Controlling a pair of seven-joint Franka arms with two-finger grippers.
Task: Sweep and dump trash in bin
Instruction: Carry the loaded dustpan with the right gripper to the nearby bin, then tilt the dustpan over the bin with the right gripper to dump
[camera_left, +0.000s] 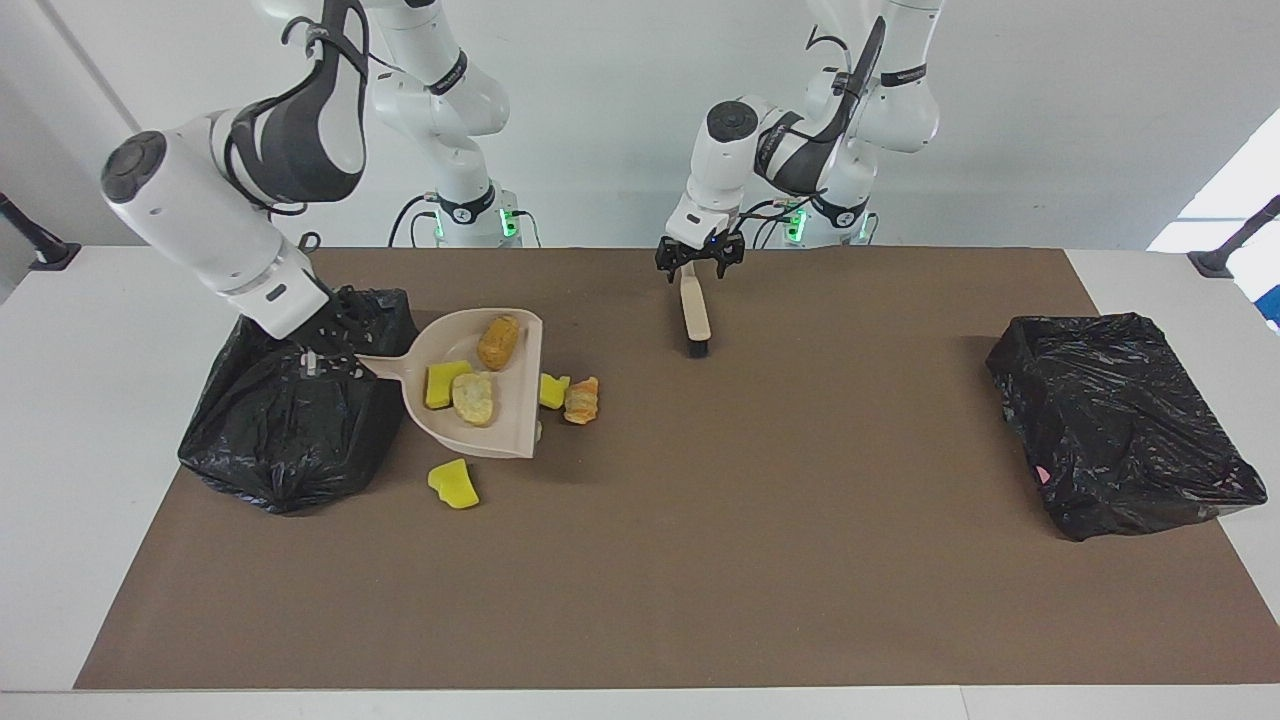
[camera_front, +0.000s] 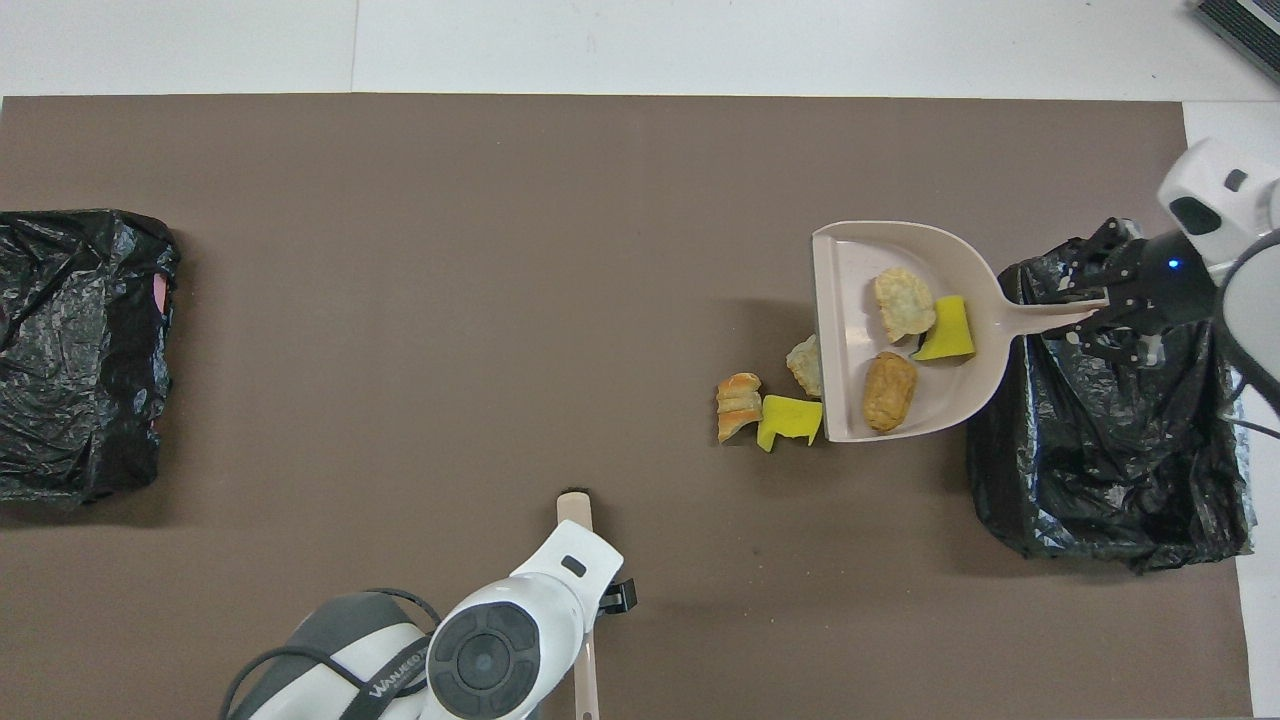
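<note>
We see a white table (camera_left: 60, 420) under a brown mat (camera_left: 700, 560). Dustpan (camera_left: 500, 435) mouth points nine o'clock, trash (camera_left: 472, 396) aboard; right hand (camera_left: 322, 362) clenched on its handle; left hand (camera_left: 700, 258) released over the brush (camera_left: 694, 310).

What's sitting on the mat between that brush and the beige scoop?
Two scraps, both views show: an orange-brown bread lump and a yellow sponge chunk lying by the dustpan's open edge. From them to the brush, bare mat.

Three scraps (camera_left: 470, 380) lie in the dustpan (camera_left: 520, 440) beside the bin (camera_left: 290, 440).
</note>
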